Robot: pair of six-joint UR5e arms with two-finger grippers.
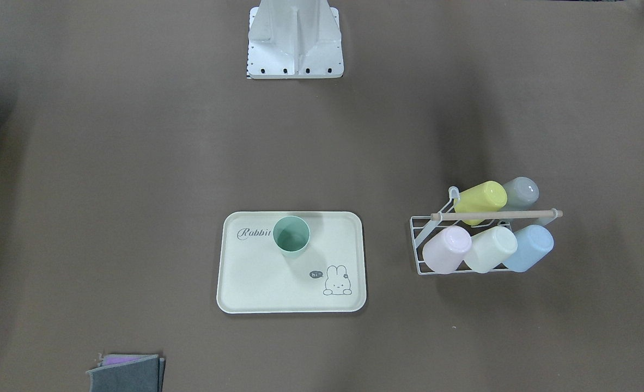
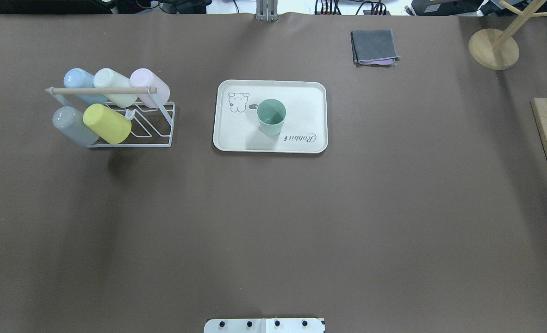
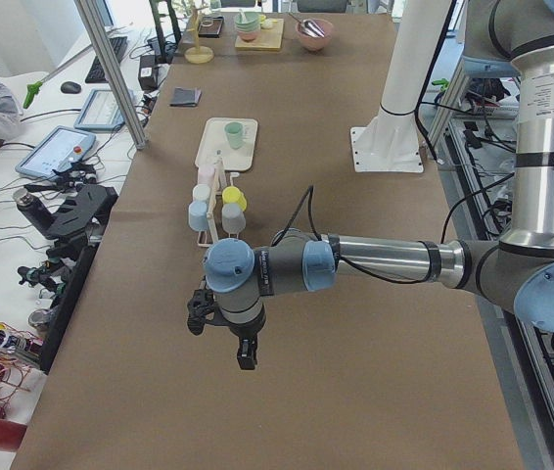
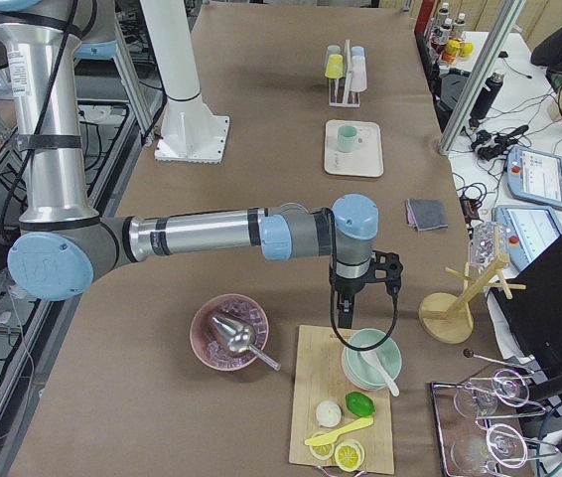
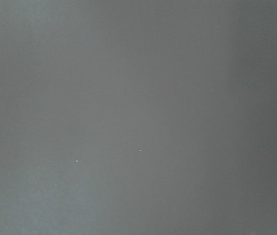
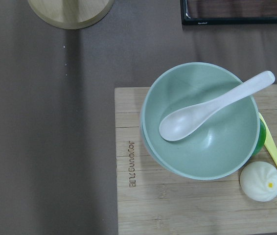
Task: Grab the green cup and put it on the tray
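Observation:
The green cup (image 1: pixel 291 235) (image 2: pixel 271 116) stands upright and open-topped on the cream tray (image 1: pixel 245 283) (image 2: pixel 236 134), toward the robot's side of it by the "Rabbit" script. It also shows small in the side views as the green cup (image 3: pixel 234 134) (image 4: pixel 347 138). My left gripper (image 3: pixel 245 358) hangs over bare table far from the tray, seen only from the side, so I cannot tell its state. My right gripper (image 4: pixel 349 303) hovers over a bowl at the other table end, and its state cannot be told either.
A wire rack (image 1: pixel 485 234) (image 2: pixel 111 111) holds several pastel cups on my left. A folded grey cloth (image 2: pixel 374 47) lies beyond the tray. A wooden stand (image 2: pixel 493 48), a cutting board (image 6: pixel 128 196) with a green bowl and spoon (image 6: pixel 202 122), and a pink bowl (image 4: pixel 229 333) sit at the right end.

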